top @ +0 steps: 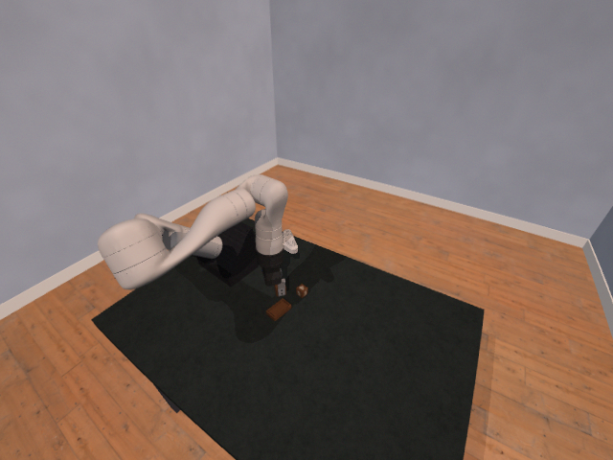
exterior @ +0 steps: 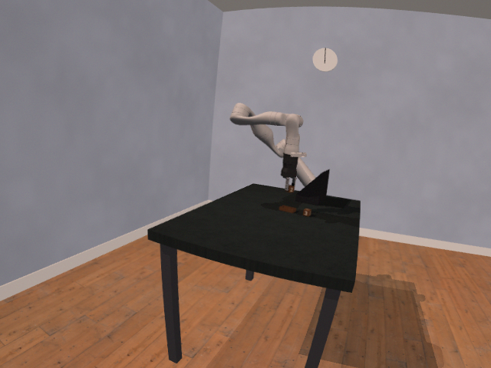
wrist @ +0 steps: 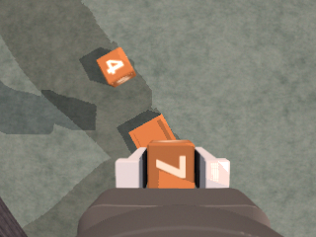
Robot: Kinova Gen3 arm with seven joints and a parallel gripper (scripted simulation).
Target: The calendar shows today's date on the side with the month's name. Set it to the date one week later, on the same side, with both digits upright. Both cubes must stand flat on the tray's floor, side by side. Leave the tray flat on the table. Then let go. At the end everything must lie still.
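Top view: the arm [top: 227, 208] [exterior: 269, 117] reaches over the table [top: 346, 356] [exterior: 245, 233] [wrist: 257, 64]. The jaws [top: 281, 287] [exterior: 290, 184] stand just beyond the tray [top: 279, 309] [exterior: 287, 208] [wrist: 152, 133], which lies on the table. A loose cube [top: 302, 290] [exterior: 307, 212] [wrist: 116, 66] rests near the tray, outside it.

Exterior view: the jaws point down, clear of the table, with a digit cube [exterior: 291, 188] [wrist: 171, 165] between them; its visible side appears to carry a 2. The loose cube shows a 3 towards this view. The tray appears flat and holds neither cube. The month's name cannot be read.

Wrist view: the jaws are closed on the digit cube, one finger against each of two opposite sides, a 7 facing the camera. The loose cube has a 4 uppermost. The tray is partly hidden behind the held cube.

Risks, as judged: turning the held cube wrongly would leave its digit sideways or on the wrong face. An off-centre descent could catch the tray's rim, tipping the tray or twisting the cube. Poor spacing could deny the second cube its place. Early release could let the cube tumble.
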